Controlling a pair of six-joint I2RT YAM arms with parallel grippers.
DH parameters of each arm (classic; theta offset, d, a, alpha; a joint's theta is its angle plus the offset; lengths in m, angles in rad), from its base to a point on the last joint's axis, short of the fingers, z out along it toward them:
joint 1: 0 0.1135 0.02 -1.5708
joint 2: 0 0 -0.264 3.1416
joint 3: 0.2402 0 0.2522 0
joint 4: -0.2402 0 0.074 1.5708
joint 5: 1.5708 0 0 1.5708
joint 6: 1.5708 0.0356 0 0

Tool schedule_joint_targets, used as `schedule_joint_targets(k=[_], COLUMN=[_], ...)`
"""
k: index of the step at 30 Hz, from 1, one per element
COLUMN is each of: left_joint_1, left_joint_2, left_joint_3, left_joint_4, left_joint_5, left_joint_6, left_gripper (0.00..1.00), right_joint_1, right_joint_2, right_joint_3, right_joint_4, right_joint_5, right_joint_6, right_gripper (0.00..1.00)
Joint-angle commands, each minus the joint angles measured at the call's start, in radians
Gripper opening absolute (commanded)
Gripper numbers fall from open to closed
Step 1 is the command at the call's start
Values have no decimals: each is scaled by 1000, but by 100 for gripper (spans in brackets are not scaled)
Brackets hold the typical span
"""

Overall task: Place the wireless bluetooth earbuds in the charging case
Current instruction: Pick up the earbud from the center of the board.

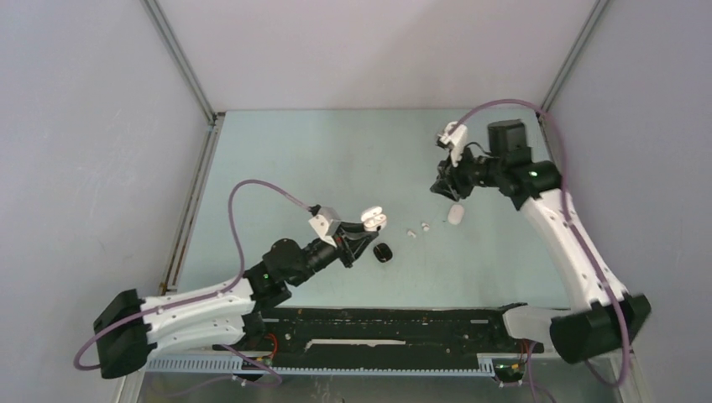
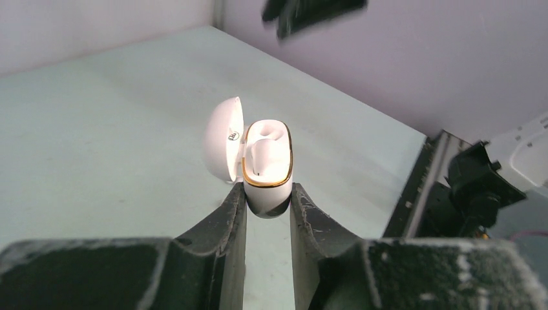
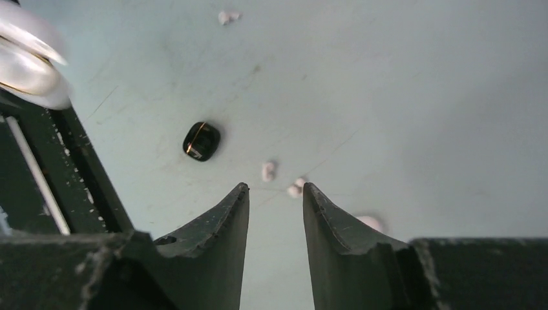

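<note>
Left gripper (image 2: 267,191) clamped on open white charging case (image 2: 267,165), lid hinged back; black case (image 1: 384,253) and two white earbuds (image 1: 411,232) loose just beyond on pale green table (image 1: 336,159); right gripper (image 3: 275,187) farther, raised, jaws apart, empty; grey walls (image 1: 84,126).

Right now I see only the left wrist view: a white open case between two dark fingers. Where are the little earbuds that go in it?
Observer: Two white earbuds lie on the table, just right of the white case in the top view.
Operator: Anything else near it?
Observer: A black case sits on the table beside the left gripper.
Operator: And the other arm?
Observer: The right gripper is open and empty, its camera facing those earbuds.
</note>
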Motion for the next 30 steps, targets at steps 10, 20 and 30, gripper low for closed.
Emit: schedule_joint_targets(k=[10,20,30], left_joint_1=[9,10,10], left_joint_2=[-458,-604,-645], left_joint_3=[-25,18,51], left_joint_4=[-505,-682,-743], left_joint_5=[-393,-411,-393], left_joint_6=[-39,-23,-26], left_gripper=[0,0,0], right_joint_1=[286,392,479], right_joint_2=[455,909,1154], right_joint_3=[-77,286,685], right_joint_4=[492,522,239], right_joint_5=[114,129,103], right_joint_6=[283,490,303], right_gripper=[42,45,44])
